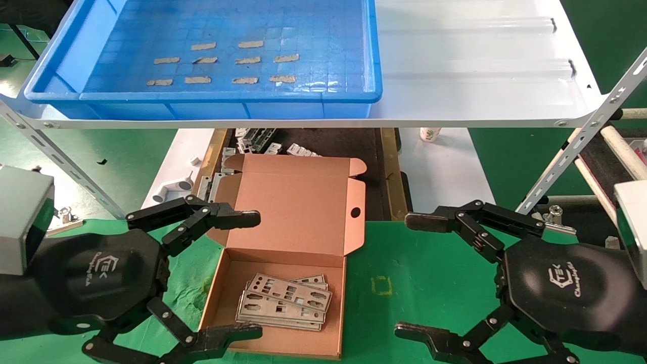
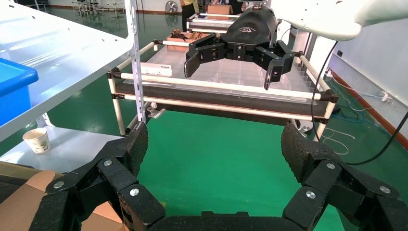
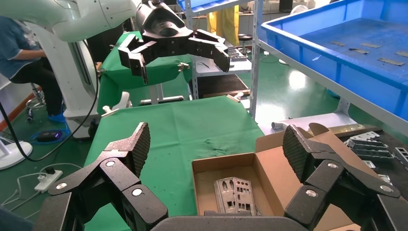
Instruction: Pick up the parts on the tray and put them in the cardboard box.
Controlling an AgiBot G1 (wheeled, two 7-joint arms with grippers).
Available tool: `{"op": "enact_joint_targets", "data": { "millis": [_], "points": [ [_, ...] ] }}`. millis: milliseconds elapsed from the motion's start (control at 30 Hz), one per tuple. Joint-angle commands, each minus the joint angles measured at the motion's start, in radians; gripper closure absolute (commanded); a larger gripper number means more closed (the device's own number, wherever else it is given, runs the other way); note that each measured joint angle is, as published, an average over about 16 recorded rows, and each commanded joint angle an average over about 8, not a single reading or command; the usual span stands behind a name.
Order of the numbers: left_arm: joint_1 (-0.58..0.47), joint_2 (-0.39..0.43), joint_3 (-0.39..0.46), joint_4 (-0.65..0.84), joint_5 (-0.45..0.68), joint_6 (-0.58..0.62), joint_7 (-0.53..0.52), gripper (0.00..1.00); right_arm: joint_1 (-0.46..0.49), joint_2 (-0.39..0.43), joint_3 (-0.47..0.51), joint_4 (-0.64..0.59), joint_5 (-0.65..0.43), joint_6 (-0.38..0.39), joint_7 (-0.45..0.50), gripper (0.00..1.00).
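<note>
The blue tray [image 1: 71, 60] stands on the white shelf at the back left; only grey tape strips [image 1: 246, 59] lie in it, no parts. Several silver parts [image 1: 285, 301] lie stacked in the open cardboard box [image 1: 298, 202] on the green table; they also show in the right wrist view [image 3: 233, 195]. My left gripper [image 1: 247, 275] is open and empty at the box's left side. My right gripper [image 1: 414, 275] is open and empty to the right of the box. Each gripper shows in the other's wrist view: the right gripper [image 2: 230, 62] and the left gripper [image 3: 178, 53].
The white shelf panel [image 1: 480, 65] with angled metal posts [image 1: 581, 146] overhangs the back of the table. Bent metal brackets [image 1: 255, 139] and a white pipe fitting [image 1: 172, 189] lie behind the box. A paper cup [image 2: 37, 139] stands below the shelf. A roller rack [image 2: 216, 86] is at the right.
</note>
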Motion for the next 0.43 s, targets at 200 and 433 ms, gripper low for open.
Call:
{"op": "enact_joint_targets", "data": {
  "millis": [200,433],
  "points": [
    [0.0,0.0,0.0,0.0,0.0,0.0,0.0,0.0,0.0,0.0,0.0,0.0,0.0,0.0,0.0,0.0],
    [0.0,0.0,0.0,0.0,0.0,0.0,0.0,0.0,0.0,0.0,0.0,0.0,0.0,0.0,0.0,0.0]
  ]
}}
